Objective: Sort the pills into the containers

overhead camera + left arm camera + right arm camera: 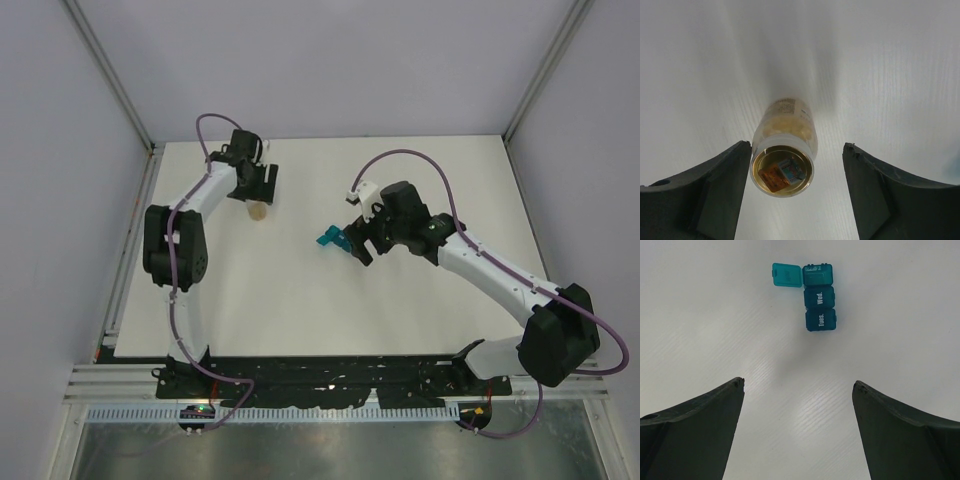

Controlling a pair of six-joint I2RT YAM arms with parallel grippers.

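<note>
Evidently early in the sort. Pills (771, 178): tan-orange pieces sit at the bottom of the clear tan-tinted vial (784, 150), next to a pale blue-white bit I cannot identify. Count not resolvable. No cap on the vial, and its mouth faces the left wrist camera. No loose pills show on the table (300, 320) in any view.

Vial location: toward the far-left corner of the table, well apart from the organiser. Left gripper (796, 144) brackets it with jaws spread. Its left finger is just beside the rim, possibly touching; its right finger is clearly apart. Released, not grasping.

Pill organiser (819, 297): teal strip of three joined compartments, near the table centre, slightly toward the far edge. Two compartments are closed, marked "Tues." and "Wed."; the third has its lid (787, 275) flipped open to the side. Contents of the open compartment: cannot tell, though no orange pieces show. Right gripper (798, 382) hangs short of the strip, jaws wide, nothing between them.

Judgement, done: vial uncapped, one compartment opened. Left to do: grasp the vial, carry it to the organiser, dispense into the open compartment, then open and fill the other two. No pill appears transferred yet, so the bulk of the task is ahead.
</note>
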